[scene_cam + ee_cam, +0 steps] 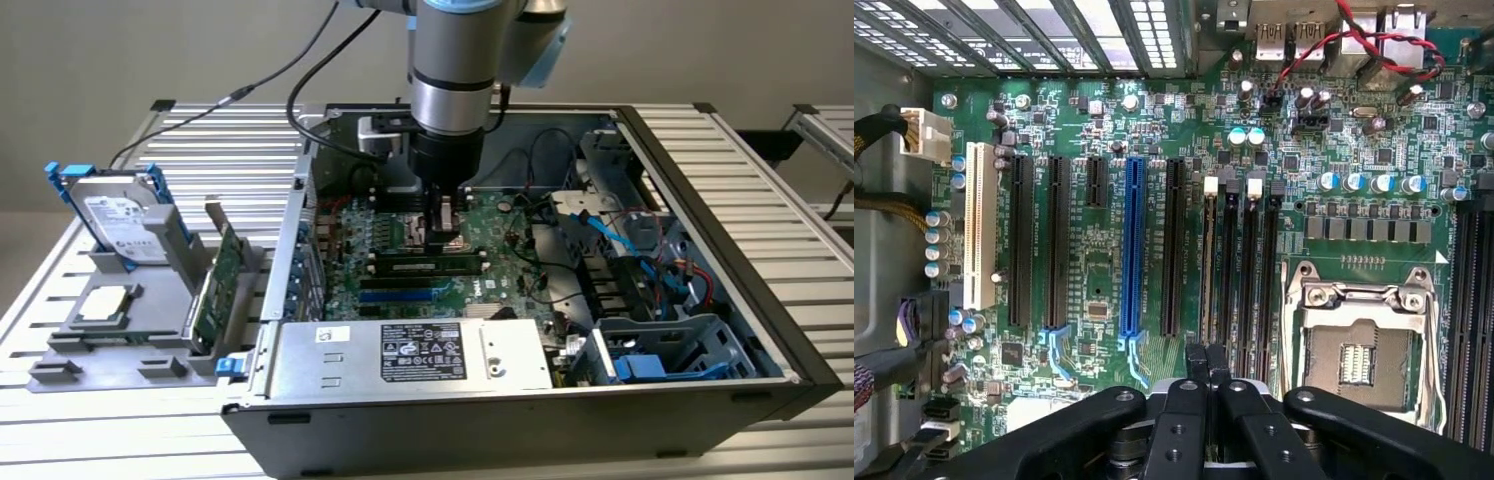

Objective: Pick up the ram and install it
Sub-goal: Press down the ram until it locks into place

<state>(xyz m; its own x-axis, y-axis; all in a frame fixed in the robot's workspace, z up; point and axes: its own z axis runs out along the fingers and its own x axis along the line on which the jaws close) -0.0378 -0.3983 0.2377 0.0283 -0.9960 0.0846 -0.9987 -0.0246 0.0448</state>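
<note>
**With the ram (427, 265) standing in a slot, a shut end effector (443, 222) hangs over the board**

Where the exterior view's left begins, a ribbed aluminium surface (200, 130) runs back toward a plain beige wall (134, 50). A grey fixture (100, 345) rests on it. In the fixture are a hard drive (120, 215) in blue rails, propped on edge, a square processor chip (107, 305) lying flat, and a green expansion card (220, 285) standing upright.

Beside the fixture sits an open computer case (534, 430), its green motherboard (334, 270) exposed. A power supply (414, 352) with a white label lies along the near wall.

The arm reaches down into the middle of the case. Its end effector has both fingers pressed together and nothing between them. Just beside it, the ram stands on edge in a memory slot, dark chips showing along its side.

In the wrist view, the closed fingertips (1206, 362) line up with one end of the memory slot (1209, 260) farthest from the processor socket (1364, 345). That slot lies between the socket and a blue expansion slot (1133, 250). Whether the fingertips touch the ram cannot be told.

Toward the exterior view's right, blue cables (627, 245) cross to a drive cage (667, 350).
</note>
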